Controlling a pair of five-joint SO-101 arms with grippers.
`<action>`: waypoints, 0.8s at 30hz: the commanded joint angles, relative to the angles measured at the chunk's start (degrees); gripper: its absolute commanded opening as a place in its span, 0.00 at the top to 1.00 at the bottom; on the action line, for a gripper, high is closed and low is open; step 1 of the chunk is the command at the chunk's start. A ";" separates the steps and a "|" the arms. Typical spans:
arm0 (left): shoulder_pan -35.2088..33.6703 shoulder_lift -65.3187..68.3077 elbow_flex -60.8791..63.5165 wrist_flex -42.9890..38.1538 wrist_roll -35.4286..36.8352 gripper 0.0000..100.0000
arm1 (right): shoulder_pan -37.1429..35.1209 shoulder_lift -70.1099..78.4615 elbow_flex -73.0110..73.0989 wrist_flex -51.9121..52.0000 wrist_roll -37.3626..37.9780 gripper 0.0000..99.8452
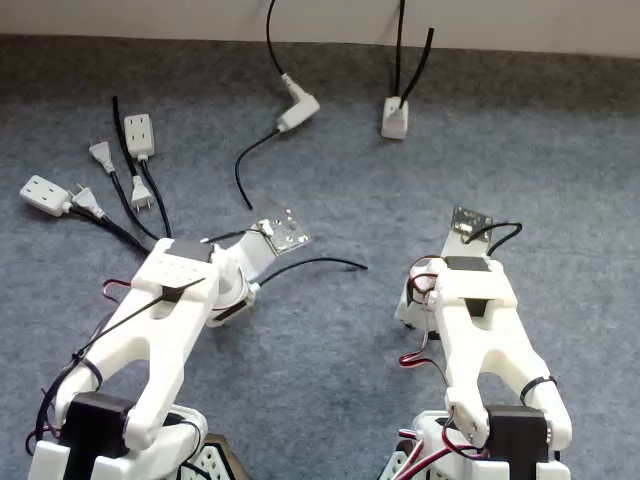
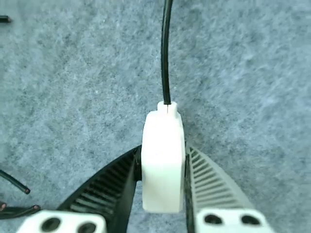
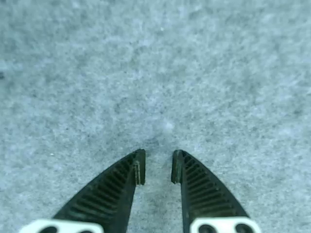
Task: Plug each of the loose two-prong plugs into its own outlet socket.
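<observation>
My left gripper (image 2: 163, 158) is shut on a white outlet socket (image 2: 163, 145), just above the grey carpet. Its black cord (image 2: 166, 48) runs straight away from the fingers; in the high view this cord (image 1: 320, 263) trails out to the right of the left arm (image 1: 170, 300). My right gripper (image 3: 158, 167) hangs low over bare carpet, its fingers a little apart with nothing between them. At the far left lie two white outlet sockets (image 1: 140, 135) (image 1: 45, 195) and loose two-prong plugs (image 1: 100, 153) (image 1: 140, 190) (image 1: 85, 200).
A white angled plug (image 1: 298, 108) and a white outlet block (image 1: 396, 118) lie at the back, their black cords running off the far edge. Black cords fan out on the carpet by the left arm. The right arm (image 1: 470, 300) stands at the right.
</observation>
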 commanded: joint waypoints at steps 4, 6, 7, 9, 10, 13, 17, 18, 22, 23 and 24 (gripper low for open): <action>0.57 -1.27 -0.92 -0.35 -0.26 0.95 | 0.66 -0.13 0.04 -0.57 0.62 0.90; -0.48 -1.10 -3.47 -0.44 -0.53 0.95 | 0.66 -0.13 0.04 -0.57 0.62 0.90; -1.19 -1.01 -5.05 -1.14 -0.35 0.95 | 0.66 -0.13 0.04 -0.57 0.62 0.90; -2.24 -0.75 -7.52 -3.34 -0.53 0.95 | 0.66 -0.13 0.04 -0.57 0.62 0.90; -2.51 -0.66 -8.13 -4.31 -0.62 0.95 | 0.66 -0.13 0.04 -0.57 0.62 0.90; -2.15 -0.57 -7.43 -5.36 -2.81 0.95 | 0.66 -0.13 0.04 -0.57 0.62 0.90; 0.31 -0.57 -3.12 -5.63 -8.53 0.95 | 0.66 -0.13 0.04 -0.57 0.70 0.90; 0.92 -0.57 -2.42 -5.63 -8.97 0.94 | 0.66 -0.13 0.04 -0.57 0.70 0.90; 2.86 -0.84 -0.40 -5.19 -8.70 0.82 | 0.66 -0.13 0.04 -0.57 0.70 0.90; 3.21 -1.19 0.31 -5.19 -8.62 0.79 | 0.66 -0.13 0.04 -0.57 0.70 0.90; 3.38 -1.19 1.10 -5.19 -8.00 0.77 | 0.66 -0.13 0.04 -0.57 0.70 0.90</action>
